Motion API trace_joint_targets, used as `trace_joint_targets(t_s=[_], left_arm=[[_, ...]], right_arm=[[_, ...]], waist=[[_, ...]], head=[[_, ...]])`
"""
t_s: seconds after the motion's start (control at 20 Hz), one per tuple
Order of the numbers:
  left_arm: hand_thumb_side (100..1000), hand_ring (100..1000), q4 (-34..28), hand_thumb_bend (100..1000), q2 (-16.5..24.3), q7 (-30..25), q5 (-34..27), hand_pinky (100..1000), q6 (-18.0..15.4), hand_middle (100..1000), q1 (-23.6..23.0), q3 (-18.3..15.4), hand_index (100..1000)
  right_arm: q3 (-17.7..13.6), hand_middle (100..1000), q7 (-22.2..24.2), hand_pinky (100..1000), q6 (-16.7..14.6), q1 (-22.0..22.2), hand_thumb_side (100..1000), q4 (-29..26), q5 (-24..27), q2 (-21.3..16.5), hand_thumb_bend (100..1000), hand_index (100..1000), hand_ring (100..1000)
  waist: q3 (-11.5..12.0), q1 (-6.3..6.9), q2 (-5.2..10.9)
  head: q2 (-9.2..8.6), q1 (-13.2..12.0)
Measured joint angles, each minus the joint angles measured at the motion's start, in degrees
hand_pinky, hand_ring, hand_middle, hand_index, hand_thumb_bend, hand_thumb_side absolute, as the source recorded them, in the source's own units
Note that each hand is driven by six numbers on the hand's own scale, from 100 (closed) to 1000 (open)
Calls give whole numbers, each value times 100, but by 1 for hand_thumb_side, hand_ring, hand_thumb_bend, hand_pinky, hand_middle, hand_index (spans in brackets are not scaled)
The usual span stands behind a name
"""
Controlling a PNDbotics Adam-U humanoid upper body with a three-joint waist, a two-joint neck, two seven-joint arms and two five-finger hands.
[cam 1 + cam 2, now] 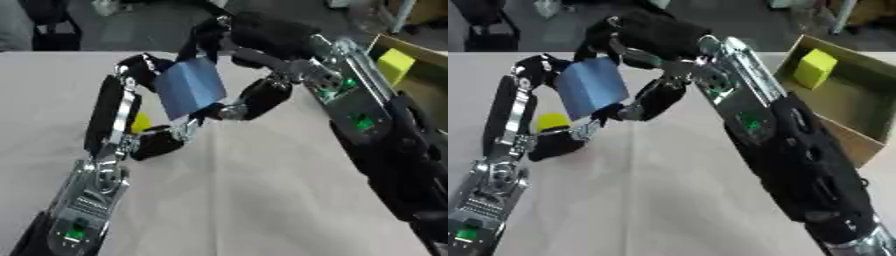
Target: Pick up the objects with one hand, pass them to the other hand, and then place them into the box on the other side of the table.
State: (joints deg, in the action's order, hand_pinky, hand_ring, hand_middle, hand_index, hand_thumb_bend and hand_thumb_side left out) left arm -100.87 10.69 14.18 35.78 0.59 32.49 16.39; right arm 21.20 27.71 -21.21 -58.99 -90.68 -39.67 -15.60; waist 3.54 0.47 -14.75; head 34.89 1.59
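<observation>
Blue block [592,92] at 10 o'clock above table [675,200], gripped between curled fingers of left hand [131,105] and right hand [645,45]. Box [846,105] at 2 o'clock holds yellow cube [815,67]. Yellow object [551,121] under left hand.

Counted: 1 blue rectangular block [592,93]; 1 yellow cube [815,68] in 1 open brown cardboard box [853,137]; 1 small yellow round obj. [551,121]; 2 black-and-silver robot hands, left [122,125] & right [262,60].

Bare worktop [658,200] is lying open near the middle; the right arm [798,165] is blocking the way toward the box [859,107] at right.
</observation>
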Motion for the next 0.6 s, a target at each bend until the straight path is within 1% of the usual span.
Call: trace_joint_targets(t_s=[0.05, 0.15, 0.2, 0.3, 0.35, 0.4, 0.45, 0.5, 0.6], left_arm=[[100, 479, 0, 100, -1, 0, 1, 530, 0, 397, -3, 4, 564], [100, 485, 0, 100, -1, 0, 4, 540, 0, 405, -3, 4, 574], [100, 495, 0, 126, -1, -1, 6, 551, 0, 416, -3, 4, 586], [101, 533, 0, 268, -1, -14, 17, 594, 8, 454, -4, 4, 628], [119, 570, 0, 365, -1, -35, 46, 634, 15, 484, -4, 4, 666], [147, 594, 0, 431, -1, -67, 87, 657, 25, 506, -4, 4, 690], [207, 634, 1, 533, -1, -110, 157, 691, 42, 545, -5, 4, 731], [260, 668, 1, 608, -1, -159, 236, 713, 61, 576, -6, 3, 757], [348, 711, -1, 711, -3, -247, 412, 750, 112, 623, -5, 1, 793]], right_arm=[[0, 601, 8, 761, 11, 0, 100, 3, 41, 0, 407, 703, 570], [1, 544, 19, 769, 42, 1, 100, 10, 132, 0, 344, 655, 562], [2, 525, 27, 771, 60, 1, 100, 22, 176, 0, 326, 642, 557], [2, 488, 51, 770, 103, 1, 100, 35, 272, -1, 300, 618, 545], [2, 470, 61, 770, 122, 1, 100, 46, 317, -3, 288, 610, 539], [2, 463, 68, 770, 143, 2, 100, 57, 358, -6, 285, 605, 536], [1, 458, 68, 769, 165, 2, 100, 60, 394, -15, 285, 599, 532], [2, 454, 73, 768, 185, 3, 100, 61, 424, -28, 281, 595, 530], [15, 445, 74, 765, 220, 9, 100, 63, 467, -34, 285, 586, 524]], waist=[[1, 0, 0], [2, 0, 0], [2, 0, 0], [2, 0, 0], [2, 0, 0], [2, 0, 0], [2, 0, 0], [3, 0, 0], [5, 0, 0]], head=[[0, 0], [-1, 0], [-2, 0], [-16, 0], [-22, 0], [-23, 0], [-23, 1], [-23, 3], [-23, 9]])
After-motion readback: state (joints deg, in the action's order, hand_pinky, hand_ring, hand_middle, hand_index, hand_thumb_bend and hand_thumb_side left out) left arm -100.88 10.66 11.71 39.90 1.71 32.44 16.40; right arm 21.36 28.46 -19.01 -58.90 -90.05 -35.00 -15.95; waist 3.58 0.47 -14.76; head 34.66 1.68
